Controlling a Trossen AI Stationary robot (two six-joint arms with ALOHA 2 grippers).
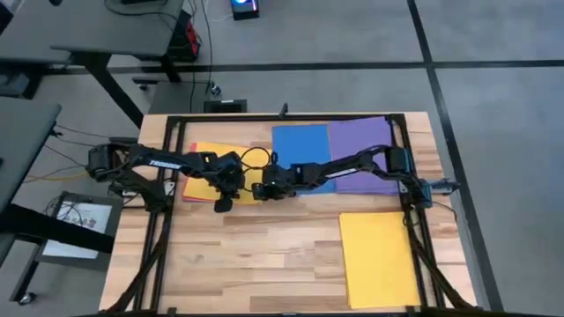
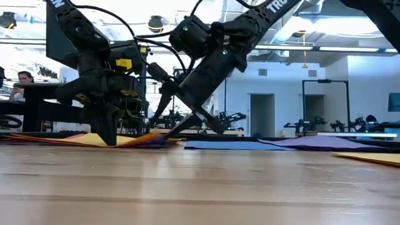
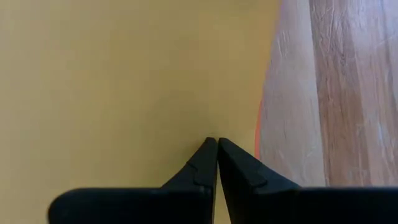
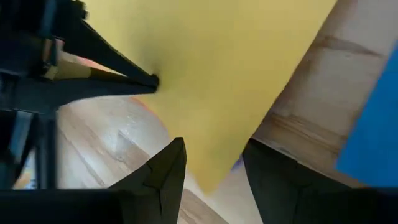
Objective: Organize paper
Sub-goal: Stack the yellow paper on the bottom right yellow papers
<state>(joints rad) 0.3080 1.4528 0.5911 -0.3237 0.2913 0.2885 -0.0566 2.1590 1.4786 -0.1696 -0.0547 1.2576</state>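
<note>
Now the left pincer (image 1: pixel 220 204), fingertips pressed together, pins the near edge of a yellow sheet (image 1: pixel 211 167) on the tabletop (image 1: pixel 264 255). Just beside it, the right pincer (image 1: pixel 262 190) stands parted at that sheet's corner. Blue paper (image 1: pixel 300 145) and purple paper (image 1: pixel 361 141) lie behind, another yellow sheet (image 1: pixel 379 260) well apart.

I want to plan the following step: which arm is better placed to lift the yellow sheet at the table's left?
Probably the right: its fingers are open around the corner of the thin yellow paper sheet, while the left gripper is shut and only presses on top.
</note>
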